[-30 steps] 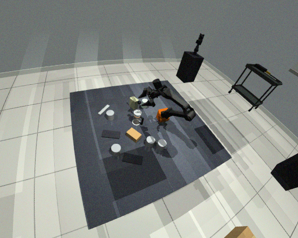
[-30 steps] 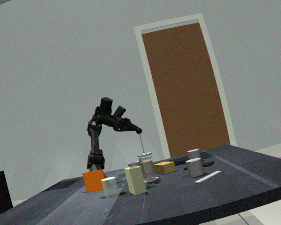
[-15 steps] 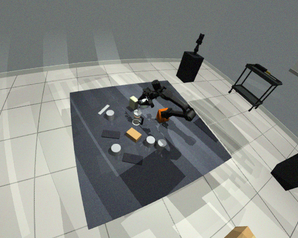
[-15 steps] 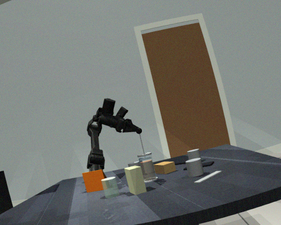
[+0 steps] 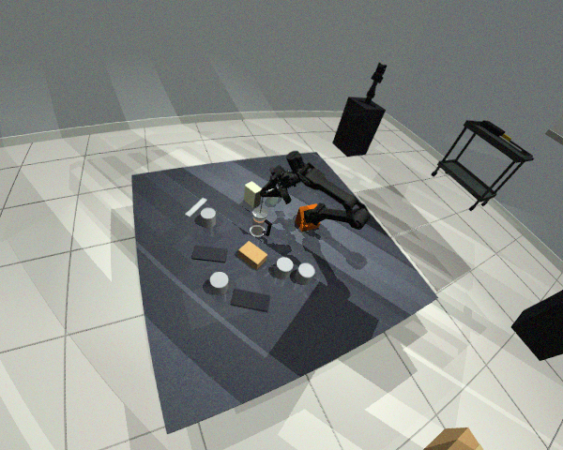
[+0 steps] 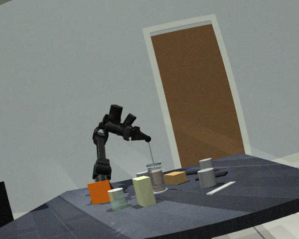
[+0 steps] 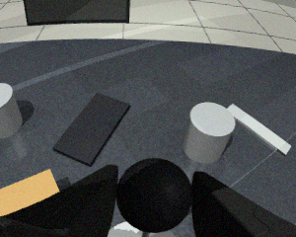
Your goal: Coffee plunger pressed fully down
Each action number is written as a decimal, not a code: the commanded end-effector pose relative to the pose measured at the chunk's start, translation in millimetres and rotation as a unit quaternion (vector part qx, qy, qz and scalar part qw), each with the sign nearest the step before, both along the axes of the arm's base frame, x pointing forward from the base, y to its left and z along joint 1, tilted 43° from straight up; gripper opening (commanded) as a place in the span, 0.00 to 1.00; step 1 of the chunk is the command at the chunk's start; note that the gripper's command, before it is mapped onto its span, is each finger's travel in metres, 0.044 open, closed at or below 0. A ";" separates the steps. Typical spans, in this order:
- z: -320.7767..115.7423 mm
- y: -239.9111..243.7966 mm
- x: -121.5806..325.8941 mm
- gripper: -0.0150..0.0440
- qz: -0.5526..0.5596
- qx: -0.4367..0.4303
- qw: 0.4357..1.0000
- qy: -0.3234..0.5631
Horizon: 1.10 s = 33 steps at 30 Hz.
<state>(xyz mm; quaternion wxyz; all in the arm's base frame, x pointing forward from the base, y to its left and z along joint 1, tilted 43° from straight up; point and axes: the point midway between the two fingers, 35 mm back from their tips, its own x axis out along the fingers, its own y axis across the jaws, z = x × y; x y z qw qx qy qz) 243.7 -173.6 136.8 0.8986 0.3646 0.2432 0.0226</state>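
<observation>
- The gripper [image 5: 262, 194] [image 6: 147, 139] [image 7: 155, 180] is closed partway, its two fingers stopped by the round black knob [image 6: 148, 139] [image 7: 154, 195] that they grip between them.
- In the wrist view one finger touches the knob on each side; the tips stand apart by the knob's width, neither wide open nor fully shut.
- Seen from the exterior, the fingers slope downward to the knob, reaching it from the side rather than from straight above.
- A thin metal rod [image 5: 261, 205] [image 6: 151, 153] runs from the knob down into the coffee press [image 5: 259, 217] [image 6: 157, 179], and a long stretch of it shows above the rim, so the plunger is up.
- The press stands upright on the dark table [image 5: 190, 338] [image 6: 185, 213] [image 7: 153, 74], in front of the arm's reach, with its black handle [image 5: 268, 227] on one side.
- The gripper is well above the glass body and meets only the knob.
- A pale yellow block [image 5: 251, 194] [image 6: 144, 191] stands near the press, and an orange-tan block [image 5: 251, 254] [image 6: 175, 178] [image 7: 25, 193] lies near it on another side; the gripper is clear of both.
- The orange box [image 5: 307, 217] [image 6: 99, 191] sits close to the arm's foot, apart from the press.
</observation>
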 end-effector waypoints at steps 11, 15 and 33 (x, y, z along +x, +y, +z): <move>-15.3 9.9 3.4 0.45 0.000 0.000 1.000 0.003; -20.6 13.5 4.5 0.45 0.000 -0.001 1.000 0.003; -44.1 31.1 9.2 0.45 0.000 -0.001 1.000 0.004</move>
